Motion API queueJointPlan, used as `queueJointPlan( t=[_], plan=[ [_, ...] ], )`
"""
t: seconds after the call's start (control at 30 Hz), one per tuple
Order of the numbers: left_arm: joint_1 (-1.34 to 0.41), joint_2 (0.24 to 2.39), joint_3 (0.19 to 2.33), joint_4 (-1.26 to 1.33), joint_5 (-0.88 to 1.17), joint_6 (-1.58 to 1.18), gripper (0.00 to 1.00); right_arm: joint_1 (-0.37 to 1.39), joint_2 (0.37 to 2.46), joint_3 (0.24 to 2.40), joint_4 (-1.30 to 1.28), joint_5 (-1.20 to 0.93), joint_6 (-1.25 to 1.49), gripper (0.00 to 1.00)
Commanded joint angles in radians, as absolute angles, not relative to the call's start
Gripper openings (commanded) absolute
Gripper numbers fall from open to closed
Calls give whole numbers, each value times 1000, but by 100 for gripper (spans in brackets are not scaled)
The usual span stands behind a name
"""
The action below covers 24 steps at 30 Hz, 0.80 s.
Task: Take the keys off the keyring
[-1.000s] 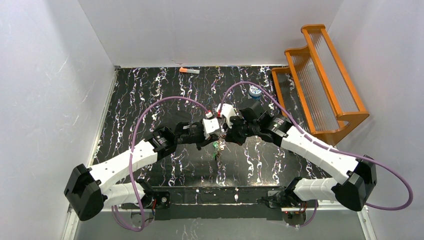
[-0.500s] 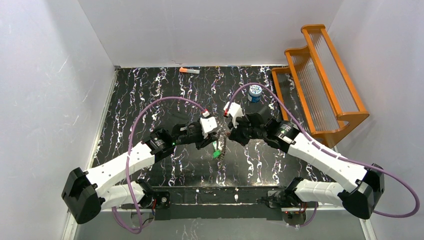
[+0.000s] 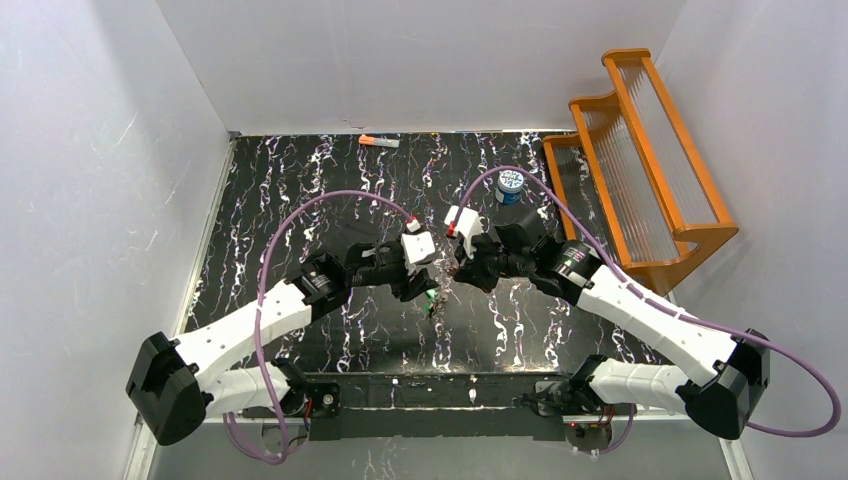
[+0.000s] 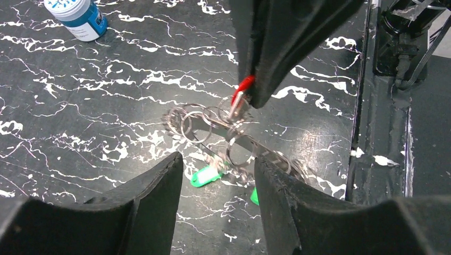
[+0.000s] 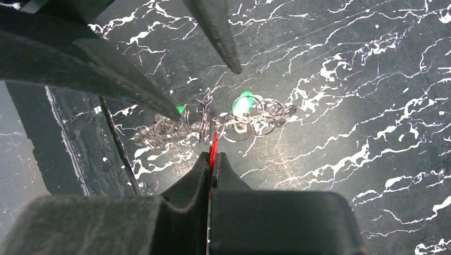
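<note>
The keyring [image 5: 213, 125] shows as a bunch of linked silver wire rings hanging just above the black marbled table. It also shows in the left wrist view [image 4: 213, 127] and from above [image 3: 438, 285]. My right gripper [image 5: 214, 155] is shut on the red key [image 5: 214, 143], which shows red in the left wrist view [image 4: 243, 87]. Two green keys [image 4: 205, 175] [image 4: 254, 195] dangle under the rings. My left gripper [image 4: 218, 159] is open, with the rings just beyond its fingertips and one fingertip [image 5: 170, 109] close against them.
A blue-and-white canister [image 3: 510, 185] stands behind the right arm. An orange-and-grey stick [image 3: 379, 141] lies at the far edge. An orange wooden rack [image 3: 640, 160] fills the right side. The black base rail [image 4: 393, 106] runs along the near edge.
Both grippers have barely moved, but the left one has opened partway. The ring bunch with its green keys now hangs between them.
</note>
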State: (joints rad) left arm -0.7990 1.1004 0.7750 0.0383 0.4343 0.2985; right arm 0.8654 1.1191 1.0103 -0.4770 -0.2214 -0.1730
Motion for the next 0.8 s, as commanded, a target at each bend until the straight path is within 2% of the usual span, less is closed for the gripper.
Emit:
queueJointPlan(
  t=[0.0,0.17,0.4,0.77],
  plan=[
    [-766,1116,824,61,518,289,49,865,1118,1072,-449,-282,-208,1],
    [-749,1129,833,72,595,274,44,865,1124,1072,-451,-306,-217,1],
    [-742,1140,862,7,687,287,45,864,1120,1069,-451,-301,-222,1],
    [-719,1070,792,147,463,205,44,865,1117,1065,-445,-310,-224,1]
  ],
)
